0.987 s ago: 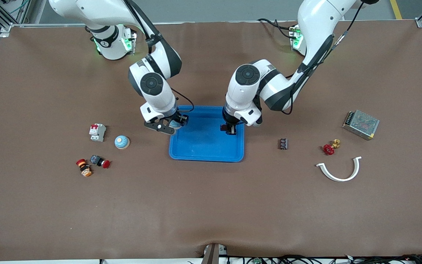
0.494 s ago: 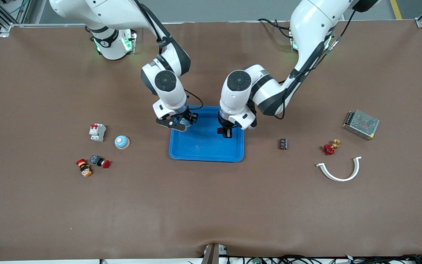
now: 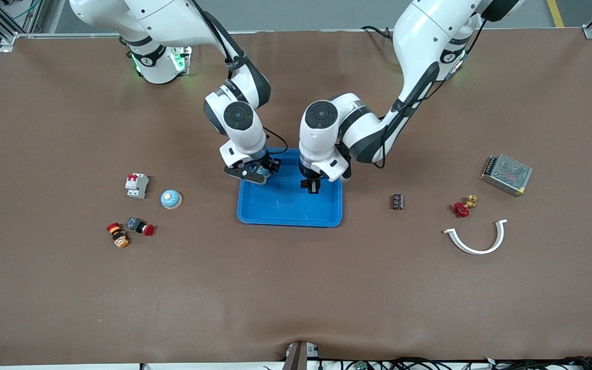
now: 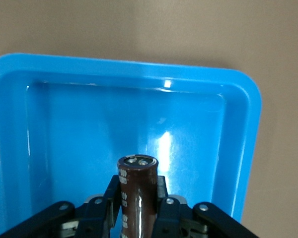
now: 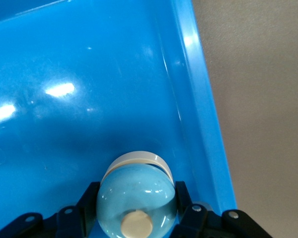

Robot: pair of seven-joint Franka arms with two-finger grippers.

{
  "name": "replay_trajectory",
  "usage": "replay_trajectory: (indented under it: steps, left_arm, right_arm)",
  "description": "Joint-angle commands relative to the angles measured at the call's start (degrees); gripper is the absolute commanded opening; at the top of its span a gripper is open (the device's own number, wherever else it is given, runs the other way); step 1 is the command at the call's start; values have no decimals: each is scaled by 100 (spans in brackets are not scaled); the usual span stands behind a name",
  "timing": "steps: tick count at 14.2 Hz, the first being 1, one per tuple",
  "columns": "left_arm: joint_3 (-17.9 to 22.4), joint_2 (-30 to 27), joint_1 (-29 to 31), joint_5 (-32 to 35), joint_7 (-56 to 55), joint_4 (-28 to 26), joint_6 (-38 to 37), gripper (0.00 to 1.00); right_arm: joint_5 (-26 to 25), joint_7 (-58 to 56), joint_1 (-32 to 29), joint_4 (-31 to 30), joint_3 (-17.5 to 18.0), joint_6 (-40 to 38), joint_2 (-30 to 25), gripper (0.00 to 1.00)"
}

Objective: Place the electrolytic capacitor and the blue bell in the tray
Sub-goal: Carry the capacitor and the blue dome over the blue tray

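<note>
One blue tray (image 3: 296, 211) near the table's middle, long side facing the front camera. Two bells: one blue bell (image 5: 137, 196) clamped between the fingers (image 5: 84, 201) of the right gripper (image 3: 256, 172), over the tray's corner toward the right arm's end; a second bell (image 3: 171, 199) resting on the table, toward the right arm's end, well apart from the tray. One capacitor (image 4: 137, 191), dark brown cylinder, clamped between the fingers (image 4: 168, 210) of the left gripper (image 3: 313, 186), over the tray's floor toward the left arm's end. One white breaker (image 3: 136, 185) just beside the second bell. Two push buttons (image 3: 127, 230) nearer to the front camera than the breaker. One small black block (image 3: 398, 201) between the tray and one red-handled valve (image 3: 462, 207). One white curved clip (image 3: 476, 238) nearer to the front camera than the valve. One metal mesh box (image 3: 506, 174) toward the left arm's end. Right arm: reaching from its base down to the tray, wrist bent downward. Left arm: reaching in an arc from its base, elbow folded, wrist pointing down into the tray. Both grippers side by side, apart, over the tray's half farther from the front camera.
</note>
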Motion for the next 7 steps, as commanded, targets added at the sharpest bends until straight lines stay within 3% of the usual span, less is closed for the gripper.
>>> replay_trajectory:
  steps: [1,5,7]
  left_arm:
    - [122,239,-220,152,-146,242,-108,0]
    - [324,327,-388,170,-190,216,-108,0]
    - [324,345,-423,170,-190,207,-108,0]
  right_arm:
    - [-42,99,155,11,-76,41,47,48]
    - [-51,99,208,28,-85,50,47,49]
    - [-51,99,200,29,-94,67,47,61]
